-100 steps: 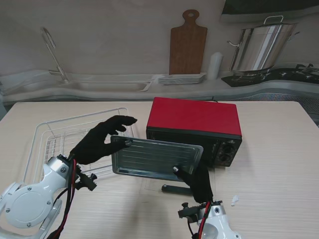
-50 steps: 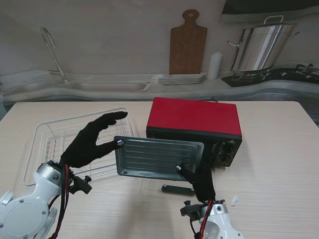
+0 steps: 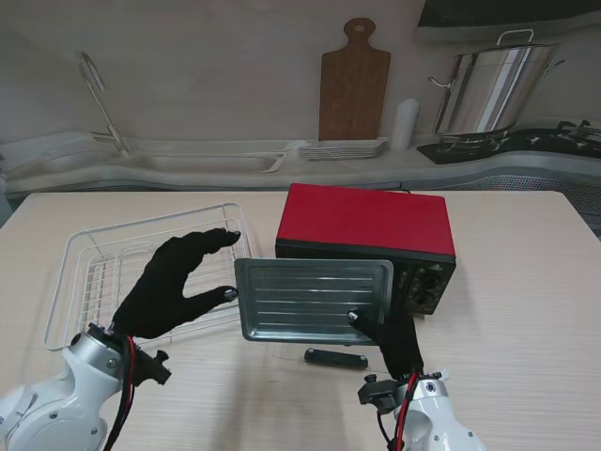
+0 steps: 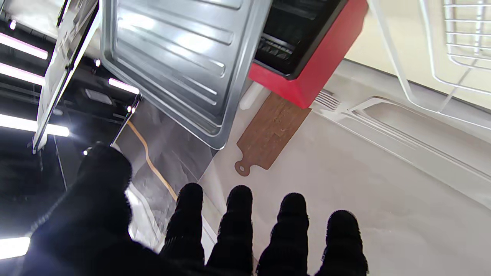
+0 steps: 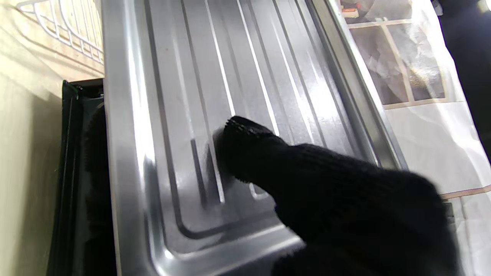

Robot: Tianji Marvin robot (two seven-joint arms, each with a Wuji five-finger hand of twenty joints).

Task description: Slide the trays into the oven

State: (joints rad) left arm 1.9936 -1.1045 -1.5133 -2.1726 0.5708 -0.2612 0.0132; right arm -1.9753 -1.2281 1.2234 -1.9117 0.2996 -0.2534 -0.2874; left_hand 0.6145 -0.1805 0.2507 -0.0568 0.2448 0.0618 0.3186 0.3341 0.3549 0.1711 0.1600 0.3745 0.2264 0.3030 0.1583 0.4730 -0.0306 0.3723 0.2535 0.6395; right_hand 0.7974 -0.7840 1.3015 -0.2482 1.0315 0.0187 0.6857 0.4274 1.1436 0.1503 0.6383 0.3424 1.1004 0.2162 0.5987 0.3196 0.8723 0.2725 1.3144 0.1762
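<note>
The tray (image 3: 313, 299) hangs in front of the oven (image 3: 366, 244) mouth, not yet on its rails as far as I can tell. The right hand (image 3: 392, 343) pinches its near corner, thumb on top. The left hand (image 3: 174, 282) is spread, only its thumb tip at the tray's edge, holding nothing. Left: level it and push it in. No other tray shows.

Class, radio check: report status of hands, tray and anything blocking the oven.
Right hand shut on tray. Left hand open, thumb at the tray's left edge. Tray tilted at oven mouth, door down. Nothing seen in the way.
</note>
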